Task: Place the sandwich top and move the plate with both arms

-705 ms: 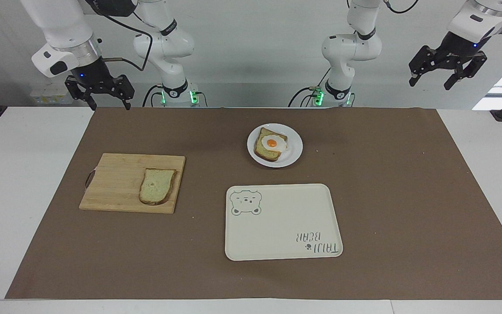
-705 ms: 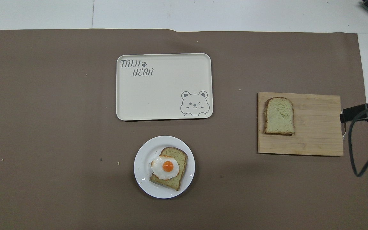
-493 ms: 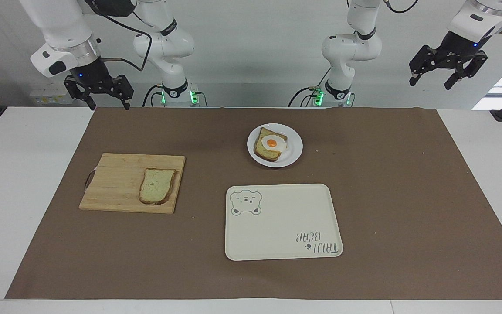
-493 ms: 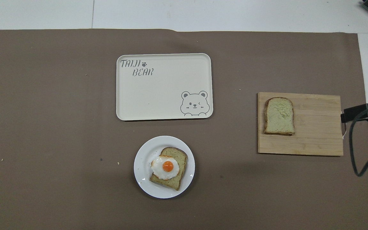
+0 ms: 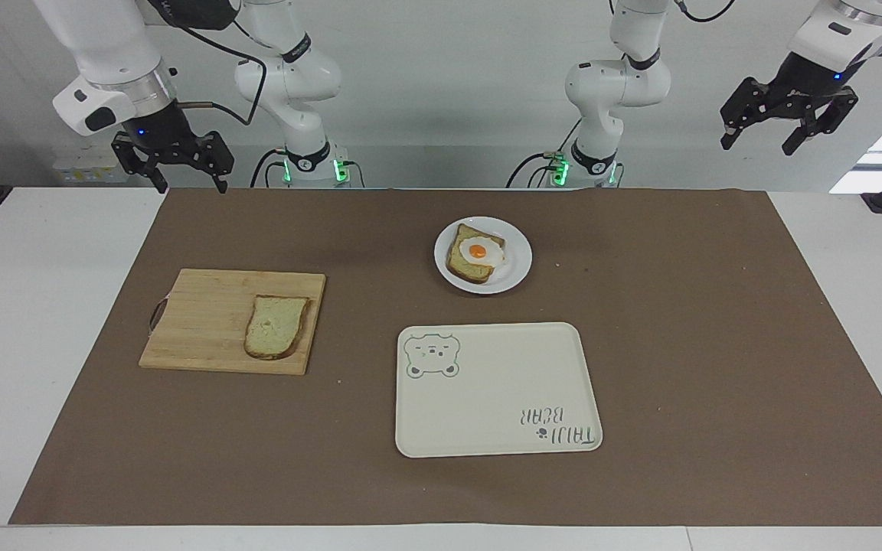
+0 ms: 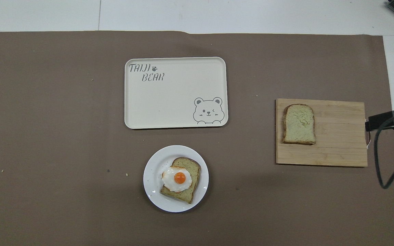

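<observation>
Facing camera sits high across the table [image 5: 43, 306], looking at both arms. Overhead camera looks steeply down from the robots' end. Both share the brown mat [image 6: 46, 102], half-turned.

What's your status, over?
Both grippers, left and right, open, raised, empty. Sandwich top untouched on cutting board; plate holds egg toast. Nothing in the way.

Wooden cutting board [image 5: 231, 321] – visible grain, matt brown paper mat [image 5: 678, 344], glossy white plate [image 5: 516, 268], smooth cream tray [image 5: 502, 398]
</observation>
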Tool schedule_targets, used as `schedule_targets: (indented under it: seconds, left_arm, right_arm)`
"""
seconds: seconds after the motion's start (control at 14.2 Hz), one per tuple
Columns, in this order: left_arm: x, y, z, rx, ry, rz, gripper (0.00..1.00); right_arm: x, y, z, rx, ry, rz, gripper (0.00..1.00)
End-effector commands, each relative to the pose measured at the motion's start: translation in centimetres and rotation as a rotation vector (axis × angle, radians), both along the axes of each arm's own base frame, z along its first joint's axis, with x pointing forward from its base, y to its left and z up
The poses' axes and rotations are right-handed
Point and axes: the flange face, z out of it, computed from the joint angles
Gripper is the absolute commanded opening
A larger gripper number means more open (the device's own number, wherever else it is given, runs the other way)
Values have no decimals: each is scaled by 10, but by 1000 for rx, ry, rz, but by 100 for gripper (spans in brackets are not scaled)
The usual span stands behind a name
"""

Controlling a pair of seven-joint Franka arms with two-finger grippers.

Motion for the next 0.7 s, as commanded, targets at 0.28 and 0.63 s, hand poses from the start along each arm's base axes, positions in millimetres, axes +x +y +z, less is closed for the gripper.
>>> schedule_targets:
  seconds: [0.28, 0.63]
  left_arm:
    - [-7, 3, 1, 5, 7, 13, 100]
    - [-7, 3, 1, 5, 7, 13, 100]
  right_arm:
    - [-7, -5, 0, -16, 7, 20, 100]
    - [-7, -3, 1, -17, 1, 26, 100]
